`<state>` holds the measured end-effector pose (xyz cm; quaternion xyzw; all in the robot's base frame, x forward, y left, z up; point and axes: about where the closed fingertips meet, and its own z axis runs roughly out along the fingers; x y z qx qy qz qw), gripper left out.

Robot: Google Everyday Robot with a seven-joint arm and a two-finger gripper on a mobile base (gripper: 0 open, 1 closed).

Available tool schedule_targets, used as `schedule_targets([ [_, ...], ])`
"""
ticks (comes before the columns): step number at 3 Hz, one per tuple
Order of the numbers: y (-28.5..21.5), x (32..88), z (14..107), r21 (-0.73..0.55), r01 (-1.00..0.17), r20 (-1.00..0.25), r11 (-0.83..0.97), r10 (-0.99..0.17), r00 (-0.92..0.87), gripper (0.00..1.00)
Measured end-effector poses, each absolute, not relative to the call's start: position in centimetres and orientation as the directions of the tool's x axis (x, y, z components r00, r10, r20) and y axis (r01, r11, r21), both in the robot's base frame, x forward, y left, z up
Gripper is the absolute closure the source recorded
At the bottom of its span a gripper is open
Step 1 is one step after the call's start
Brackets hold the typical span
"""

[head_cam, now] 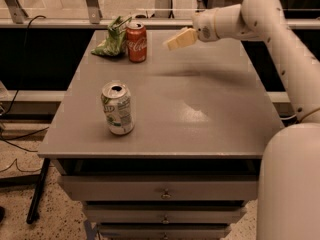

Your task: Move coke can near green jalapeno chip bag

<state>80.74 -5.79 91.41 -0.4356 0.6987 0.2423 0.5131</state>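
The red aluminium coke can (136, 42) stands at the back left of the grey flat-topped desk (200, 99), close to the far edge. Its body is a deep red with white script lettering across the side that faces the front of the desk, and there is a silver rim and lid on top. It is upright. The long axis runs straight up and down, with the silver top pointing at the ceiling and the base flat on the desk.

Right against its left side is the small light-green foil jalapeno chip bag (112, 38). The bag is crumpled and slumped, and its wrinkled upper end rises about level with the can's top. The two are so close that I cannot tell whether they touch or are merely side by side.

The robot's cream-coloured hand (180, 38) hangs in the air to the right of the coke can, clear of it, over the back part of the desk. It points left toward the can and grips nothing. Whether it is spread or pressed together I cannot tell from here. The thick white arm (280, 39) reaches in from the right, and a soft shadow (200, 74) lies on the desk beneath it.

Nearer the front and left of centre stands a white-and-green drinks can (118, 108). It is upright, its silver top opened, and it is well apart from the pair at the back. Below the desk top are grey drawers (162, 189).
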Motion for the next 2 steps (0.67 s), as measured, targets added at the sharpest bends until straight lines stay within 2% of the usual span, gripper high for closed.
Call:
schedule_targets([
  [1,-11.6,79.4,93.4,-0.12,-0.79,-0.94,0.602,-0.324,-0.104,0.0],
  [2,-13.3,79.2,93.4,-0.121,-0.768,-0.942,0.629,-0.316,-0.11,0.0],
])
